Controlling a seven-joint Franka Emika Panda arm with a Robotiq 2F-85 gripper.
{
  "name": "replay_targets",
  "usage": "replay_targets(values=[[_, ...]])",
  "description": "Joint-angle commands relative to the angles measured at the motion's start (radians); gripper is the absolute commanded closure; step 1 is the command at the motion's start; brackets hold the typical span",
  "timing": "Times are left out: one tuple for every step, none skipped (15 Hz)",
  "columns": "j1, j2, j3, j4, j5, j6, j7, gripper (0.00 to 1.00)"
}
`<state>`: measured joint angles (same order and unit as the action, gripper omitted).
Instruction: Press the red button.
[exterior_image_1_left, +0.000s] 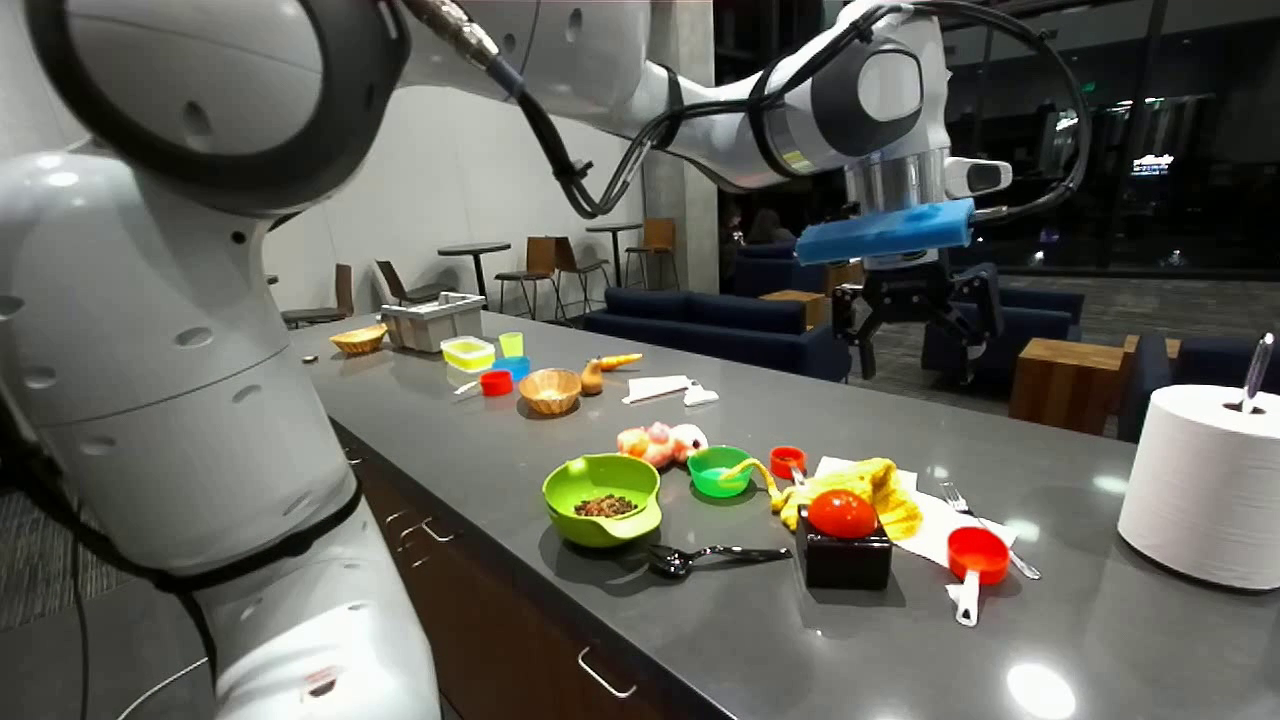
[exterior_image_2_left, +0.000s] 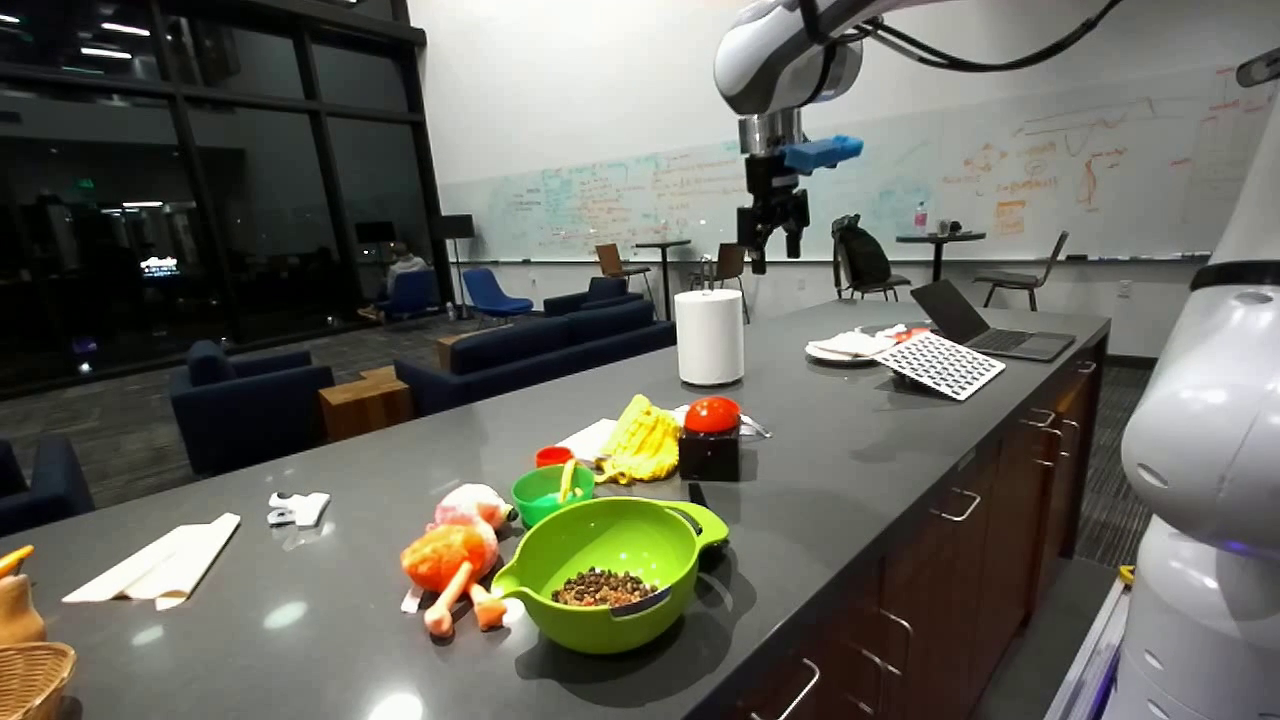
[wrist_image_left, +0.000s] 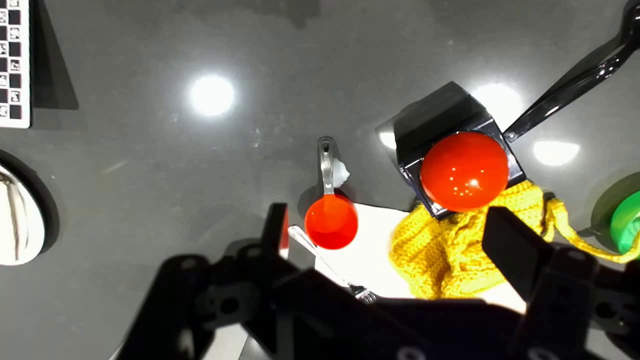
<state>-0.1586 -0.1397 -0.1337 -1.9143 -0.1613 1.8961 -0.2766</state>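
The red button is a round red dome on a black boxy base. It stands on the grey counter in both exterior views (exterior_image_1_left: 842, 514) (exterior_image_2_left: 712, 414). In the wrist view the red button (wrist_image_left: 465, 171) lies ahead of the right fingertip, above the jaw opening in the picture. My gripper (exterior_image_1_left: 917, 370) is high above the counter and apart from the button. In an exterior view the gripper (exterior_image_2_left: 775, 258) hangs over the level of the paper roll. In the wrist view the gripper (wrist_image_left: 390, 225) has its fingers wide apart with nothing between them.
A yellow knitted cloth (wrist_image_left: 440, 250) touches the button's base. A red scoop (wrist_image_left: 331, 221), a fork (wrist_image_left: 325, 257) and a black spoon (exterior_image_1_left: 720, 553) lie near it. A green bowl (exterior_image_1_left: 718, 470), a lime bowl (exterior_image_1_left: 600, 470) and a paper roll (exterior_image_1_left: 1205, 490) stand around.
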Motion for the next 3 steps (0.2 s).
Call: replay_targets(values=[[0.012,-0.028,-0.010,-0.022,-0.001,-0.011,0.001,0.00],[0.013,-0.052,-0.011,-0.043,-0.002,-0.019,0.002,0.00],[0.014,-0.069,-0.011,-0.059,-0.002,-0.021,0.002,0.00]])
